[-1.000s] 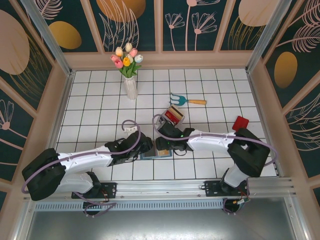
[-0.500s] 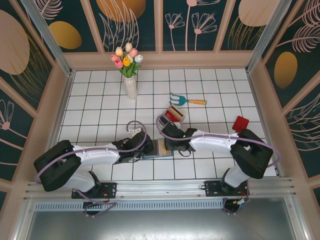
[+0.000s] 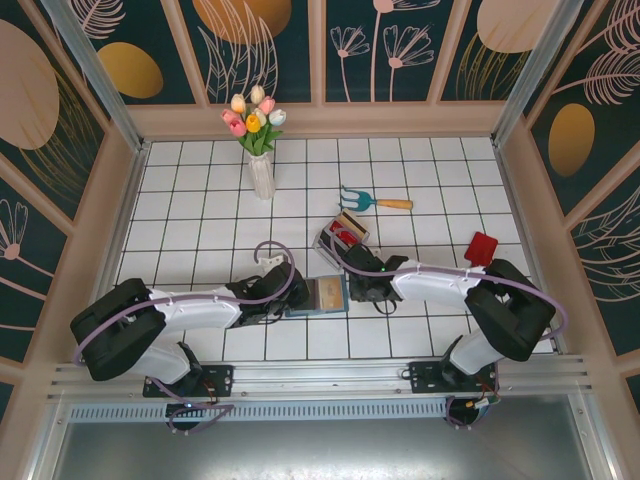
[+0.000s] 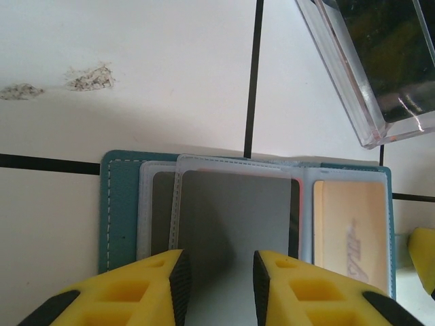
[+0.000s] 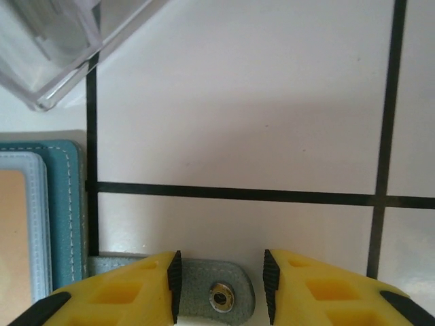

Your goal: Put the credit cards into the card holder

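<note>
**Card holder open, both grippers at its ends**

The card holder (image 3: pixel 318 297) lies open and flat on the white tile near the front middle of the table. You see its teal border and pale grey-blue sleeves. A grey card (image 4: pixel 238 224) sits in the middle sleeve and a tan card (image 4: pixel 350 231) in the right pocket.

Your left gripper (image 4: pixel 217 272) is over the holder's left half. Its yellow fingers (image 4: pixel 153 282) stand apart and the grey sleeve shows in the gap, with nothing pinched.

Your right gripper (image 5: pixel 219 268) is at the holder's right end. Its fingers are apart too and straddle the grey snap tab (image 5: pixel 238 285), which lies flat on the tile.

A clear plastic tray (image 4: pixel 340 75) with red contents sits just beyond the holder. A red card (image 3: pixel 482 246) lies well apart to the right, by the side wall. Farther back are a small garden rake (image 3: pixel 375 200) and a white vase of tulips (image 3: pixel 260 170).
</note>
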You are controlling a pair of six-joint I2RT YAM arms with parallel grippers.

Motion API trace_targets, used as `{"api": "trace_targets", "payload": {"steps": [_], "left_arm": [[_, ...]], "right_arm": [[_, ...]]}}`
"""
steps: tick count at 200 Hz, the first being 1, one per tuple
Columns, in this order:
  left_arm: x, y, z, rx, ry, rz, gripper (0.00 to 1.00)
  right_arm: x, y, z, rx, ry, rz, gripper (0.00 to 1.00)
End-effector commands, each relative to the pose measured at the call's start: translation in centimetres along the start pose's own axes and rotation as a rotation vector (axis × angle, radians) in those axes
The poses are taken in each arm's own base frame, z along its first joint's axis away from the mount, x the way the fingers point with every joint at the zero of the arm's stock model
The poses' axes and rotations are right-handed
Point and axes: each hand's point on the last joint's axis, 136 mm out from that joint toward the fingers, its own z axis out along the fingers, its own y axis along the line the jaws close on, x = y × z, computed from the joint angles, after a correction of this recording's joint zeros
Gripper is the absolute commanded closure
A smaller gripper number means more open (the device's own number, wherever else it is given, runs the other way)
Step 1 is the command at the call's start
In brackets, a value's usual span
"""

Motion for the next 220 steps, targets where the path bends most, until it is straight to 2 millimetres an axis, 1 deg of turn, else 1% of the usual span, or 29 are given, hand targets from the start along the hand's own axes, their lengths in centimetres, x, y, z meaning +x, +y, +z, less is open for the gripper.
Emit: {"api": "trace_targets", "payload": {"steps": [1, 23, 35, 52, 65, 89, 104, 124, 140, 149, 161, 172, 195, 211, 220], "left_arm": [[1.9, 3.6, 0.6, -0.115, 0.065, 0.007, 0.66], [1.8, 3.8, 0.6, -0.123, 0.065, 0.011, 0.66], [1.9, 3.9, 0.6, -0.127, 0.066, 0.011, 0.66], [2.0, 3.9, 0.7, -0.125, 0.067, 0.008, 0.66], [2.0, 3.8, 0.7, -0.124, 0.070, 0.014, 0.66], [1.9, 3.7, 0.7, -0.125, 0.068, 0.017, 0.66], [1.8, 3.7, 0.7, -0.129, 0.065, 0.019, 0.66], [1.8, 3.7, 0.8, -0.129, 0.065, 0.014, 0.66], [1.8, 3.6, 0.8, -0.127, 0.066, 0.018, 0.66], [1.7, 3.3, 0.7, -0.119, 0.066, 0.020, 0.66], [1.5, 2.6, 0.6, -0.098, 0.064, 0.033, 0.66], [1.1, 1.6, 0.4, -0.074, 0.059, 0.046, 0.65], [-0.1, -0.8, -0.3, -0.016, 0.035, 0.077, 0.62], [-1.2, -2.3, -1.1, 0.014, 0.004, 0.087, 0.60], [-1.9, -2.9, -1.5, 0.024, -0.014, 0.087, 0.58]], "right_arm": [[1.1, -2.7, 0.3, 0.113, 0.032, 0.012, 0.62], [1.3, -3.3, 0.0, 0.144, 0.034, -0.002, 0.66], [1.5, -3.3, 0.0, 0.146, 0.035, -0.030, 0.68], [1.5, -3.4, -0.1, 0.177, 0.022, -0.064, 0.68], [1.1, -3.7, -0.3, 0.218, -0.008, -0.101, 0.66], [0.0, -4.0, -1.1, 0.286, -0.078, -0.173, 0.65], [0.1, -4.6, -1.2, 0.320, -0.095, -0.192, 0.65], [0.5, -4.7, -0.9, 0.295, -0.071, -0.194, 0.67], [0.3, -4.5, -1.2, 0.285, -0.086, -0.175, 0.67], [-0.2, -4.2, -1.7, 0.264, -0.106, -0.157, 0.67], [-1.4, -3.3, -2.7, 0.207, -0.144, -0.132, 0.66], [-2.8, -2.1, -3.9, 0.124, -0.180, -0.108, 0.65], [-6.1, -0.8, -6.5, -0.057, -0.234, -0.047, 0.63], [-8.2, 0.4, -8.1, -0.190, -0.253, -0.066, 0.61], [-9.0, 0.8, -8.7, -0.223, -0.266, -0.092, 0.61]]}}
